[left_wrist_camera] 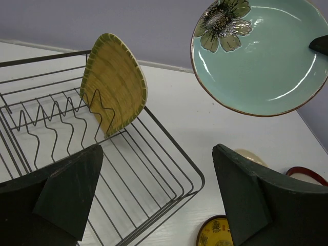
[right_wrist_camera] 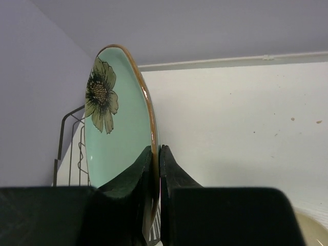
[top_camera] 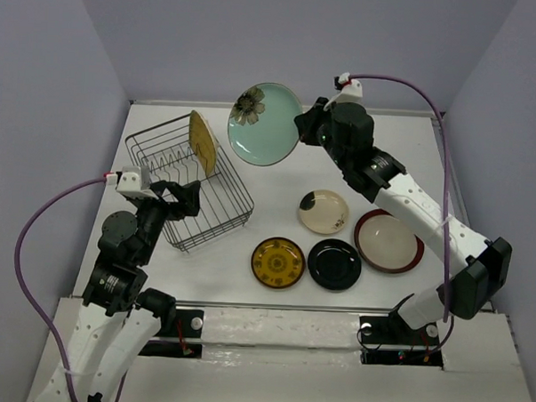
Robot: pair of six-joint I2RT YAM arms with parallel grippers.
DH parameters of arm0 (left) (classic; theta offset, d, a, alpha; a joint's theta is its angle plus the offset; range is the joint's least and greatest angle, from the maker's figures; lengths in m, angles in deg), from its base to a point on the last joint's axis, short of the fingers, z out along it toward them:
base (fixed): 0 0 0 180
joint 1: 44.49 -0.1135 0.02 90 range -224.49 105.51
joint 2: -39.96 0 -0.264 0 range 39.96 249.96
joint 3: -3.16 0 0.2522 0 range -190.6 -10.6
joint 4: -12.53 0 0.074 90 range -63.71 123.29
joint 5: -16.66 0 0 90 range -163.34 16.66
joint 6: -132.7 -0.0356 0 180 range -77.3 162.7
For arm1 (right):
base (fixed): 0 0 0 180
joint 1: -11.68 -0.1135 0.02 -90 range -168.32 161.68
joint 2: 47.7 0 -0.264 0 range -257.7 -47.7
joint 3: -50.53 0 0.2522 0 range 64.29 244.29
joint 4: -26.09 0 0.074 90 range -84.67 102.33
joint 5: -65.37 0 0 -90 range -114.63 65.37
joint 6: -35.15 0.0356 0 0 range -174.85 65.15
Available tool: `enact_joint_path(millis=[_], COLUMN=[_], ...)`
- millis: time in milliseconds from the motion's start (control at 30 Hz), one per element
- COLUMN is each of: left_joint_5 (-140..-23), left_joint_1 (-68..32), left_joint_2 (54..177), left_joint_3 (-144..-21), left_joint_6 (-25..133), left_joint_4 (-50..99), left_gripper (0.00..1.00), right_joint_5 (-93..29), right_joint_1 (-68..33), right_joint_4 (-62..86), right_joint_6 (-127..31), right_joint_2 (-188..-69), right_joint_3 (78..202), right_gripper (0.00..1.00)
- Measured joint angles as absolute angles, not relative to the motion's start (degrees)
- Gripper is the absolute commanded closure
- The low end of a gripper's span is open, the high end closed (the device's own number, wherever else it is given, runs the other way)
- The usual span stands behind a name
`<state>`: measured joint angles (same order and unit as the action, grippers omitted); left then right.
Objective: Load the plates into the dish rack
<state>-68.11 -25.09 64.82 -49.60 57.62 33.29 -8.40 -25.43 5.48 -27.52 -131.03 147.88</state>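
Right claw (right_wrist_camera: 157, 149) I have clamped on the teal plate (top_camera: 269, 130) rim, plate aloft near the dish rack (top_camera: 237, 184) far corner.

Edge-on teal flower plate (right_wrist_camera: 118, 143) between tight jaws; wire rack (right_wrist_camera: 60, 146) behind.

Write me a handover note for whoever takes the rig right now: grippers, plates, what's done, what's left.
Right gripper: shut on the teal plate, pinching its rim, plate lifted on edge near the dish rack.
Left gripper: open, empty, hovering at the rack's near edge.
Done: yellow ribbed plate stands between the prongs.
On the table: cream patched plate, red-rimmed plate, black plate, yellow patterned plate.
Left: slot the teal plate, then those four.
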Motion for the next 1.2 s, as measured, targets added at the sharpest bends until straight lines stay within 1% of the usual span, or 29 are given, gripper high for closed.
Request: enact_joint_path(millis=[200, 333, 600, 867, 1067, 1200], left_joint_5=[-64.74, -62.53, -59.17, -59.23, -59.1, -57.9], left_joint_1=[-25.05, -24.98, -24.96, -24.96, -24.15, -22.64], left_joint_2=[63.77, 63.27, 61.43, 59.8, 58.33, 57.15], left_joint_3=[-49.62, -49.62, -53.01, -54.93, -54.93, -54.89], left_joint_6=[57.68, 57.82, 57.86, 58.3, 58.45, 58.43], left_joint_4=[34.02, 34.54, 36.46, 37.05, 37.03, 36.4], left_gripper=[0.01, 0.01, 0.01, 0.01, 0.01, 0.01], right_joint_5=[-4.12, -2.52, 1.11, 6.68, 12.93, 17.68], right_joint_1=[-32.49, -36.03, -40.22, -41.95, -43.74, -46.32], right_joint_4=[1.96, -1.63, -6.26, -7.75, -7.97, -2.66], right_joint_6=[-30.95, -33.35, -38.88, -46.12, -55.8, -65.39], right_joint_2=[-138.23, -143.41, -152.83, -161.68, -170.66, -177.17], right_joint_3=[157.35, 166.29, 183.66, 194.26, 203.05, 207.0], right_gripper=[0.93, 0.93, 0.93, 0.93, 0.93, 0.93])
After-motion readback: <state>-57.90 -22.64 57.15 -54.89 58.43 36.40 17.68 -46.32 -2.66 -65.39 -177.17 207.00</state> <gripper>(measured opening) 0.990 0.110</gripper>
